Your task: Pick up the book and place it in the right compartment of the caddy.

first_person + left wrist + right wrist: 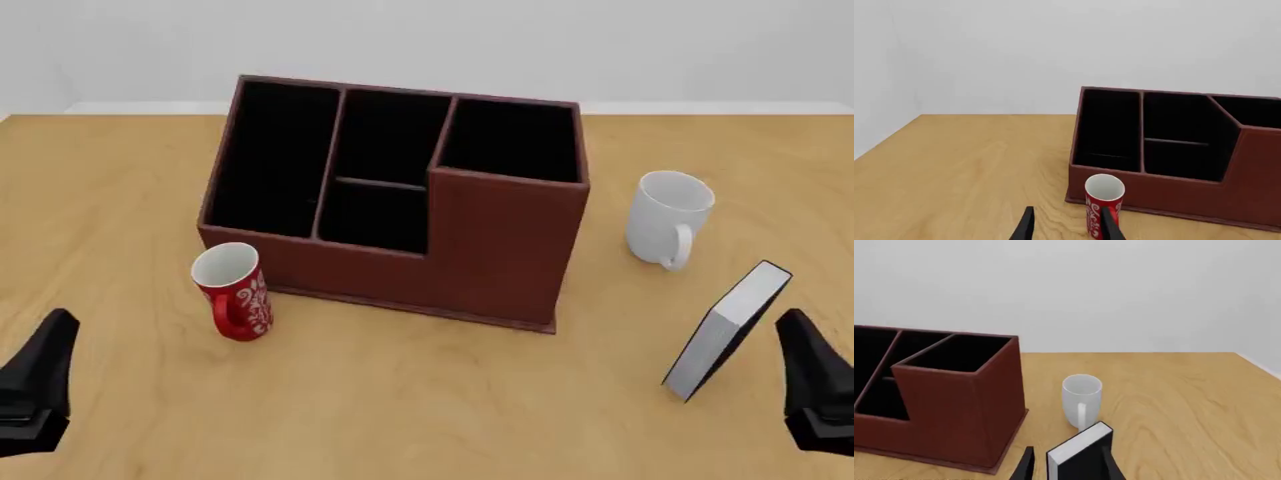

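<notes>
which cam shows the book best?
Front view: the whole book stands on the table, black cover and pale page edges visible, just ahead of the right claw. Right wrist view cuts off its lower part. Left wrist view doesn't show it.

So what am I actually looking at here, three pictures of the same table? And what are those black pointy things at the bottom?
Yes, one simulated table, seen by three cameras. The front view looks down from behind two robot arms; the black shapes in its lower corners are the left gripper and right gripper. The other two pictures come from a camera on each arm, looking along its fingers. On the table stand a reddish-brown caddy with black compartments, a red patterned mug, a white mug and a black book standing on its edge. Nothing is held: both grippers are open, the right one close to the book.
</notes>
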{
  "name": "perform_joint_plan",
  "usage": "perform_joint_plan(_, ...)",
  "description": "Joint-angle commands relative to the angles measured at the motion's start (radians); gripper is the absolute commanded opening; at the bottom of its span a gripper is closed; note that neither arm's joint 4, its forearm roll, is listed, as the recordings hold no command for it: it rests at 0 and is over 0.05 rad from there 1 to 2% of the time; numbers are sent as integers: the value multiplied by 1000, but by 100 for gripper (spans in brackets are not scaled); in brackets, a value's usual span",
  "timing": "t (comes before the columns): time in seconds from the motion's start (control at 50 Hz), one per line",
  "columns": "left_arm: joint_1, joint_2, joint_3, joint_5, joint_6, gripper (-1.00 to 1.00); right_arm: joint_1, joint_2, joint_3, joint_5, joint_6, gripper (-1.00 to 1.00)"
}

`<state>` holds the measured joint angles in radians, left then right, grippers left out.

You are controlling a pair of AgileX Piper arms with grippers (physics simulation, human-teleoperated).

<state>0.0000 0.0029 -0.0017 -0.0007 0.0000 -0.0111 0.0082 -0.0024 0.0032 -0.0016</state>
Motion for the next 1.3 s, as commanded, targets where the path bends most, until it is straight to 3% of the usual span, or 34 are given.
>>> perform_joint_plan(0.02, 0, 5, -3, -1, 0, 100, 27, 46, 2, -43, -20, 100)
perform_joint_plan(0.16, 0, 5, -3, -1, 0, 100, 27, 107, -13, -65, -41, 100)
perform_joint_plan(0.22, 0, 5, -3, -1, 0, 100, 24, 149, -71, -42, 0, 100)
perform_joint_plan(0.28, 0, 5, -3, -1, 0, 100, 35, 202, -126, -30, -32, 100)
perform_joint_plan(0.3, 0, 5, -3, -1, 0, 100, 36, 288, -144, -53, -67, 100)
perform_joint_plan(0.34, 0, 5, -3, -1, 0, 100, 35, 341, -171, -55, -38, 100)
perform_joint_plan(0.42, 0, 5, -3, -1, 0, 100, 52, 506, -222, -69, -76, 100)
perform_joint_plan(0.52, 0, 5, -3, -1, 0, 100, 52, 572, -305, 7, -100, 100)
perform_joint_plan(0.66, 0, 5, -3, -1, 0, 100, 18, 644, -424, 104, -46, 100)
perform_joint_plan(0.74, 0, 5, -3, -1, 0, 100, 17, 676, -472, 151, -47, 100)
perform_joint_plan(0.76, 0, 5, -3, -1, 0, 100, 30, 683, -490, 171, -8, 100)
perform_joint_plan(0.8, 0, 5, -3, -1, 0, 100, 27, 700, -513, 193, -10, 100)
perform_joint_plan(0.84, 0, 5, -3, -1, 0, 100, 45, 713, -543, 225, 29, 100)
perform_joint_plan(1.04, 0, 5, -3, -1, 0, 100, 58, 773, -704, 395, 69, 100)
perform_joint_plan(1.06, 0, 5, -3, -1, 0, 100, 73, 783, -722, 417, 101, 100)
perform_joint_plan(1.1, 0, 5, -3, -1, 0, 100, 62, 791, -753, 446, 70, 100)
perform_joint_plan(1.14, 0, 5, -3, -1, 0, 100, 76, 800, -780, 478, 118, 100)
perform_joint_plan(1.16, 0, 5, -3, -1, 0, 100, 65, 811, -805, 503, 86, 100)
perform_joint_plan(1.18, 0, 5, -3, -1, 0, 100, 78, 815, -828, 531, 116, 100)
perform_joint_plan(1.26, 0, 5, -3, -1, 0, 100, 69, 843, -906, 607, 97, 100)
perform_joint_plan(1.3, 0, 5, -3, -1, 0, 100, 75, 856, -948, 644, 138, 100)
